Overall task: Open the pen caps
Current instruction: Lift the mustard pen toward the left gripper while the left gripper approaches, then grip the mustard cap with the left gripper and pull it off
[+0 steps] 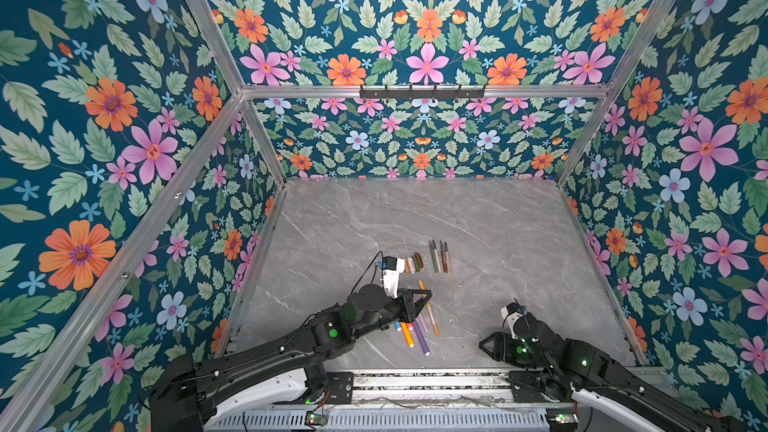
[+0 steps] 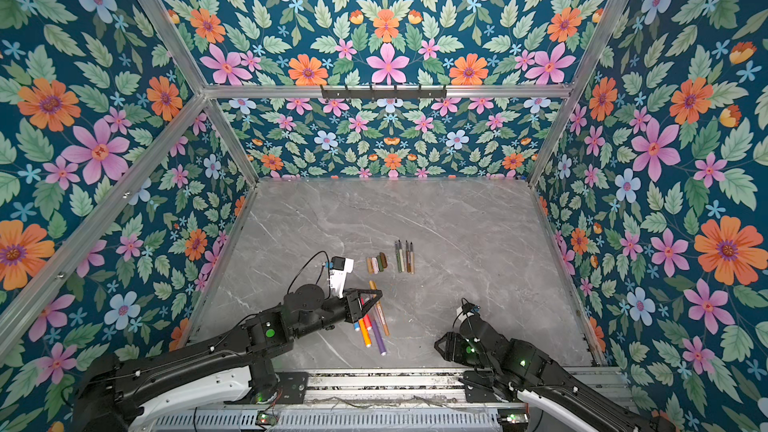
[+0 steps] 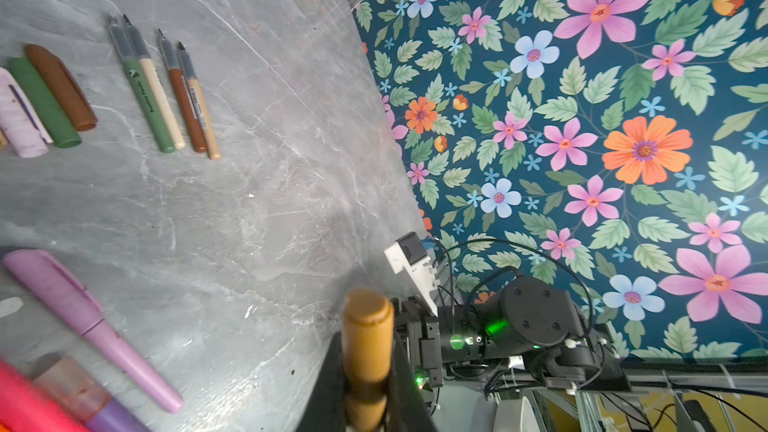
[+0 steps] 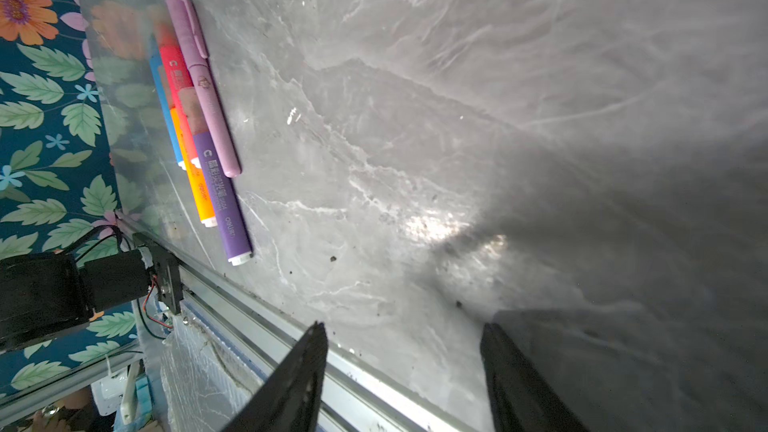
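Left claw (image 1: 417, 301) clamped on ochre pen (image 3: 368, 326); right claw (image 4: 403, 326) agape, empty. Risk: pen slips if pulled off-axis.

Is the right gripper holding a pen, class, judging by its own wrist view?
No, the right gripper has its jaws spread apart over the grey table, and nothing sits between them.

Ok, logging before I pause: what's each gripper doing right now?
Left gripper: closed on the ochre pen.
Right gripper: open, empty.
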Available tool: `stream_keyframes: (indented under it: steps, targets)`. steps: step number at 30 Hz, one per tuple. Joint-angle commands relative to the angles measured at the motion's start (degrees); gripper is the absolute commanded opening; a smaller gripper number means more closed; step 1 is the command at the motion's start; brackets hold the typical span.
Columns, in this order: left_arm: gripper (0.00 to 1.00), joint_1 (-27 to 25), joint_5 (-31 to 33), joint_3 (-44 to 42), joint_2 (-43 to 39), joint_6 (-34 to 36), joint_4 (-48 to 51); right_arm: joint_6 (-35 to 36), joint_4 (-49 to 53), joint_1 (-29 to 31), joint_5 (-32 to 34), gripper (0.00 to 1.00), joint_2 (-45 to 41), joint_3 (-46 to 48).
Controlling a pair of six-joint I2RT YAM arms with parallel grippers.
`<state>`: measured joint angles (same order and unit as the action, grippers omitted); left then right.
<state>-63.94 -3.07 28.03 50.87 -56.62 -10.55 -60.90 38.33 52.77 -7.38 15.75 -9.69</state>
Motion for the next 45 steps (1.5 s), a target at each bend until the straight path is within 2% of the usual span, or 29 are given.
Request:
stream_keyframes:
  steps: [1,5,8,14,17,19,24,31,33,45]
  targets:
    - [0.0,0.05,0.04,1.42,2.28,4.08,0.19,-0.35,3.24,-0.04,2.27,0.6,-1.14,-0.28]
    - [0.0,0.0,0.21,6.75,7.87,9.41,4.59,-0.56,0.28,-0.06,-0.74,0.58,-1.28,1.4]
    - [0.0,0.03,2.08,10.87,10.94,11.56,8.96,1.31,-1.57,-0.04,-0.45,0.58,1.08,0.27]
    - [0.0,0.51,5.21,11.62,11.75,11.23,11.84,10.36,-17.52,-0.11,-4.86,0.58,13.86,-3.38]
    - [0.0,1.67,4.21,10.58,11.3,10.98,12.55,15.8,-22.57,-0.04,-8.8,0.53,22.86,-8.65]
    - [0.0,2.67,3.07,10.7,11.47,10.97,13.37,16.93,-26.72,0.0,-11.35,0.5,26.79,-11.14]
    - [0.0,3.68,0.45,11.85,12.59,11.16,13.67,17.05,-37.07,0.4,-13.48,0.51,27.58,-13.65]
    - [0.0,3.91,-4.38,9.63,13.46,7.37,5.51,17.44,-35.99,1.19,-11.48,0.52,27.96,-17.98]
    - [0.0,3.9,-5.51,8.5,13.24,6.12,3.09,17.92,-33.01,1.18,-10.2,0.48,29.38,-19.81]
    - [0.0,3.91,-5.98,8.66,11.95,3.89,2.65,21.05,-31.23,1.19,-12.33,0.46,39.66,-24.48]
